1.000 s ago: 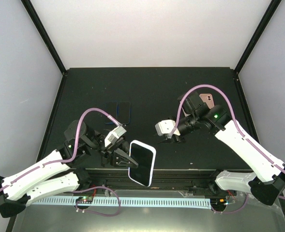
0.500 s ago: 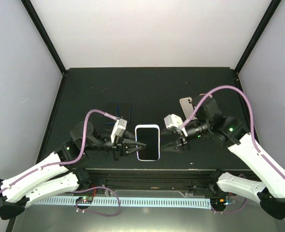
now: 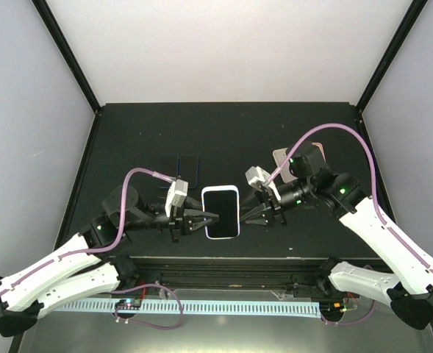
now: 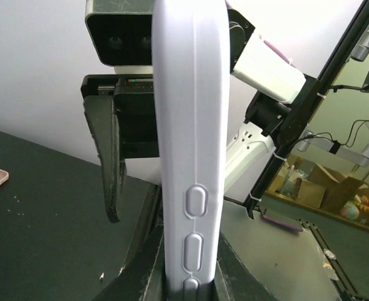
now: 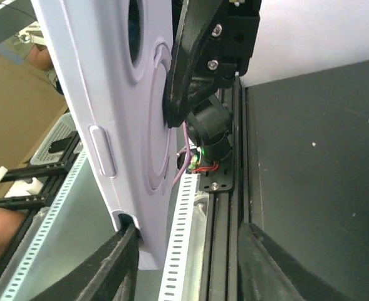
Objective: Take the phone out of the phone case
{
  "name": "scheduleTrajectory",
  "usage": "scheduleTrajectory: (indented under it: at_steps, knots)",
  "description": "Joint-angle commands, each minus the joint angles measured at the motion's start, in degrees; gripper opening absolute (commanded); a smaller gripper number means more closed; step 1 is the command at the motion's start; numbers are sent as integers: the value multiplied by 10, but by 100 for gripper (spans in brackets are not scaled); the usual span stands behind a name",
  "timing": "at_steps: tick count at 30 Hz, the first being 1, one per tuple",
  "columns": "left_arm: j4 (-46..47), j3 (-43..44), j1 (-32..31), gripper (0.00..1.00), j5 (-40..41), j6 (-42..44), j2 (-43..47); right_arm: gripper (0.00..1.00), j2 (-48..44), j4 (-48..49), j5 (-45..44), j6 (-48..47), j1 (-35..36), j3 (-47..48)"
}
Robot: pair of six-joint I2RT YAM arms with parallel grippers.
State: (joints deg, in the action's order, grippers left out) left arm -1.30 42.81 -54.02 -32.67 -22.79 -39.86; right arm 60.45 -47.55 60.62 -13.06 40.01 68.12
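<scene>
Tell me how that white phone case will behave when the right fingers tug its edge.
It will probably flex rather than crack: the white phone case shows rounded moulded button bumps, like rubbery plastic. It is likely a bit slippery, since its back looks smooth. It may twist, as the left fingers pinch only one edge.

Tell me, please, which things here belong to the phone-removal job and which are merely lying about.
In the job: pale lilac plastic phone case; black-screened phone inside it; left gripper, jaws shut on the case; right gripper, jaws open.
Lying about: pink phone case; dark blue flat rectangular item.
</scene>
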Motion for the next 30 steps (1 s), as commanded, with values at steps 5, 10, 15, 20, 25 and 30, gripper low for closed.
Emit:
scheduleTrajectory:
  at_steps: [5, 10, 15, 20, 25, 30]
  knots:
    - [12, -3, -2, 2, 100, 14, 2, 57, 1, 18, 120, -34, 11, 36]
    - [23, -10, -2, 1, 95, 1, -5, 41, 12, 91, 94, 46, 11, 31]
    - [23, -11, -2, 2, 94, -1, -7, 20, 30, 98, 46, 60, 11, 36]
    - [-9, 5, -2, 19, 93, 11, -15, 1, 34, 99, 38, 51, 11, 30]
    - [-103, 50, -1, 63, 151, 62, 0, 1, 26, 79, -4, 23, 11, 11]
    - [-145, 85, 2, 63, 162, 105, -5, 1, 24, 67, -8, 5, 11, -2]
